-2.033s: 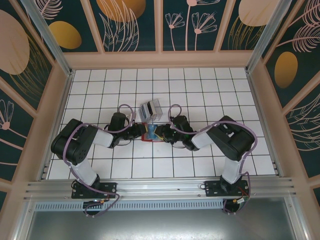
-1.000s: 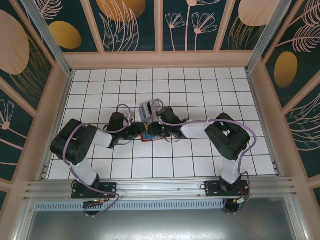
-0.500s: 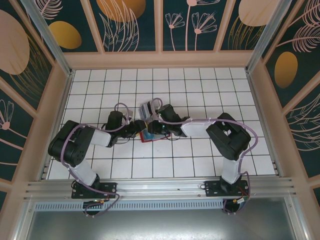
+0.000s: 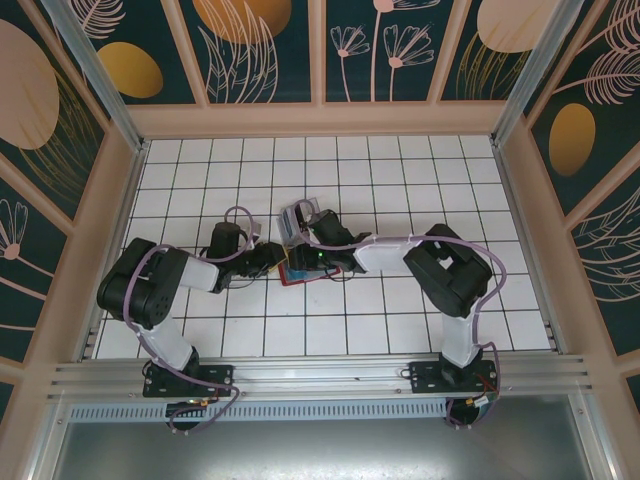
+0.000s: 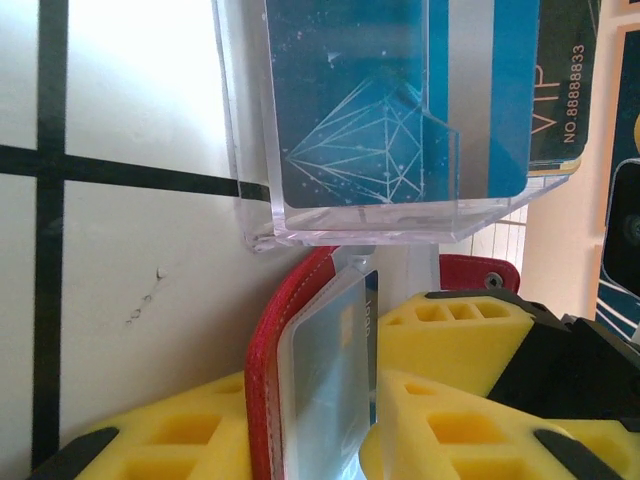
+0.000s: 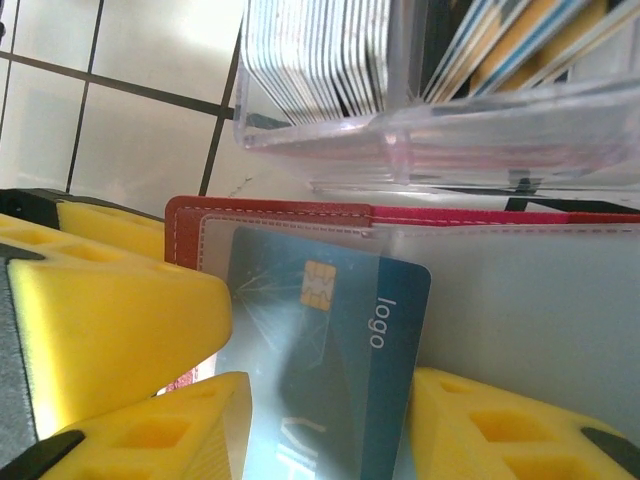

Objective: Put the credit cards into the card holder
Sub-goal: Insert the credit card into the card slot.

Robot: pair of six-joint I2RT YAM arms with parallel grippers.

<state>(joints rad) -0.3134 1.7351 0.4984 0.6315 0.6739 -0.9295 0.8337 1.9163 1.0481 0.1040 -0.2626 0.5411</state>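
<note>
Both jaws of the left gripper (image 5: 320, 410) pinched the red card holder (image 5: 262, 370), which we saw just beside the clear box (image 5: 250, 150) of credit cards (image 5: 400, 100). The right gripper (image 6: 325, 425) straddled one teal card (image 6: 330, 340) at the holder's pocket; whether it gripped, we could not tell.

Clear box (image 4: 298, 220) on a white-tiled worktop (image 4: 420, 170), inside a decorated enclosure.
The see-through plastic box (image 5: 250, 150) stands upright near the middle of the worktop, its moulded base (image 6: 450, 135) resting on the tiles, which are crossed by dark grout lines. Dark teal wall panels (image 4: 260, 45) with pale flower and leaf drawings and orange ovals surround the worktop, and a ribbed aluminium rail (image 4: 320, 375) runs along its near edge.
</note>
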